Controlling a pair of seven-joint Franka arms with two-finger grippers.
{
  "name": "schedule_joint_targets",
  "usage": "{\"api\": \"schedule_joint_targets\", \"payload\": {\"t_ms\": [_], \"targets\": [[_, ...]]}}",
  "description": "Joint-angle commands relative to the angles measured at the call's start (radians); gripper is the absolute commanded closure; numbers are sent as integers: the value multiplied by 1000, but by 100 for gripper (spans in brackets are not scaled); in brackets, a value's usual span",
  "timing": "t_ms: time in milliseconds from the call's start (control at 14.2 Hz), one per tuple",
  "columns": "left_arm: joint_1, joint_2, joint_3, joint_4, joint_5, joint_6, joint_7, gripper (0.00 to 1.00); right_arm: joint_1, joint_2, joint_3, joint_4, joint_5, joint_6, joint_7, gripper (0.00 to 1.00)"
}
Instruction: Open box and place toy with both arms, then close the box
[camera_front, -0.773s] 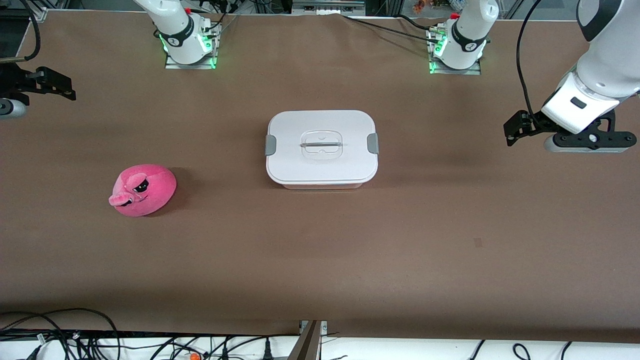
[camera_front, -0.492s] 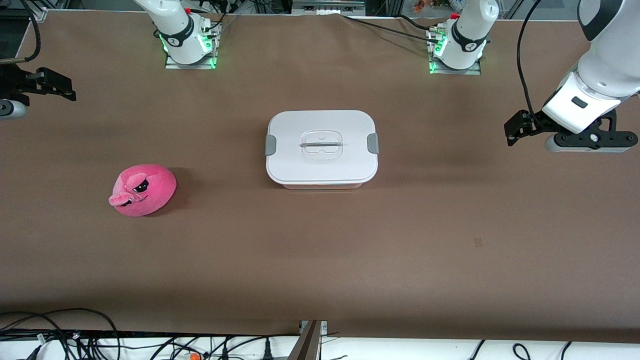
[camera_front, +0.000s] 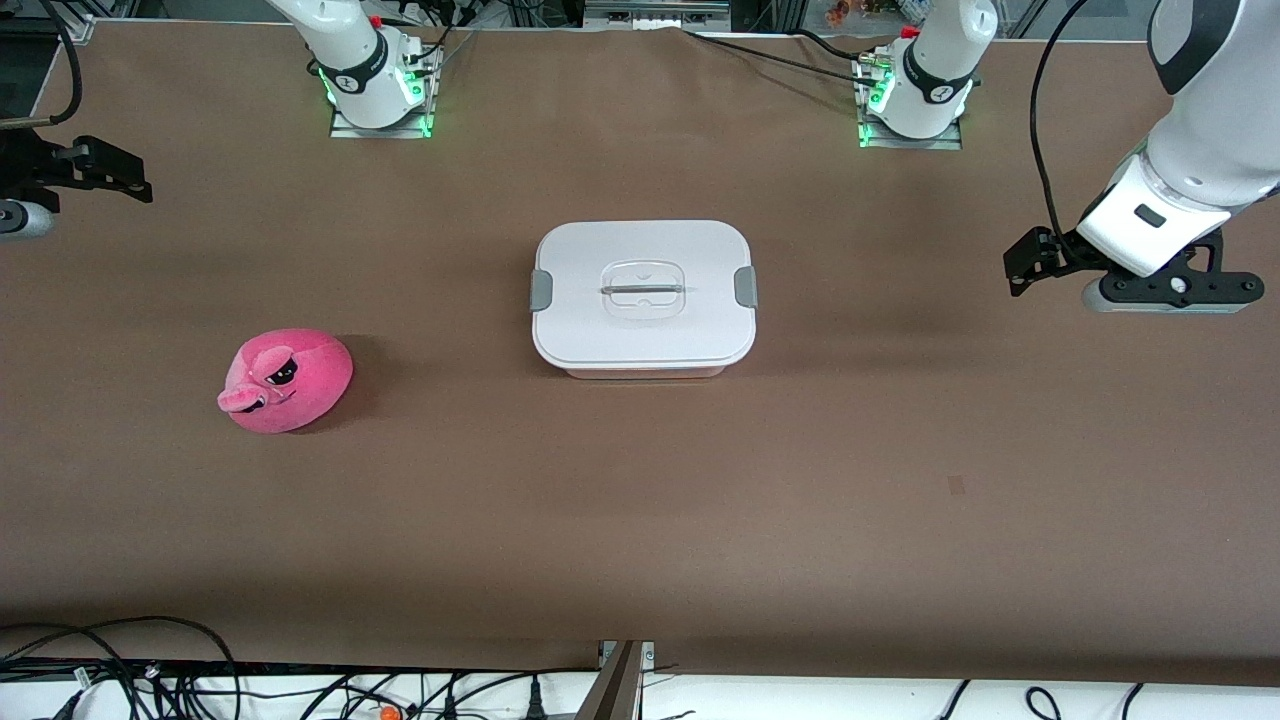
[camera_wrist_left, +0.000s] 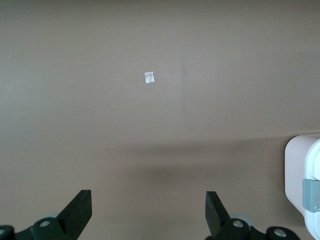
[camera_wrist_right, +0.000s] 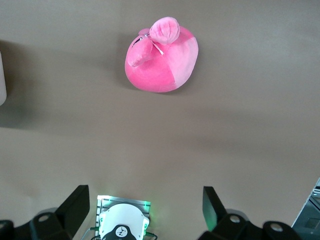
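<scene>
The box (camera_front: 643, 295) stands in the middle of the table with its white lid on and a grey clip (camera_front: 541, 290) at each end. One end of it shows in the left wrist view (camera_wrist_left: 306, 186). The pink toy (camera_front: 285, 380) lies toward the right arm's end of the table, a little nearer the front camera than the box, and also shows in the right wrist view (camera_wrist_right: 162, 62). My left gripper (camera_front: 1165, 292) hangs open and empty over bare table at the left arm's end (camera_wrist_left: 148, 210). My right gripper (camera_front: 25, 195) is open and empty over the table's edge at the right arm's end (camera_wrist_right: 146, 206).
The two arm bases (camera_front: 375, 85) (camera_front: 915, 95) stand along the table's farther edge. A small pale scrap (camera_wrist_left: 149, 78) lies on the brown table. Cables (camera_front: 150, 680) run along the table's near edge.
My left gripper has barely moved. The right gripper, the box and the toy have not visibly moved.
</scene>
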Motion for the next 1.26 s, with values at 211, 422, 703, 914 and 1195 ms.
{"api": "schedule_joint_targets", "payload": {"t_ms": [211,422,703,914,1195], "targets": [[-10,39,-131,29,-20,-103,1,0,2,11,-5,23,6,-8,-1,0],[-12,59,-276,29,-18,-126,72,0,3,11,-5,21,6,-6,1,0],[-13,126,-451,32,-21,-111,279,0,2,24,-5,21,6,-8,-1,0],[-15,269,-544,81,-17,35,398,0,-3,70,-7,19,2,-6,-5,0],[-50,354,-545,93,-52,231,590,0,-22,208,-23,18,-3,67,-206,0]]}}
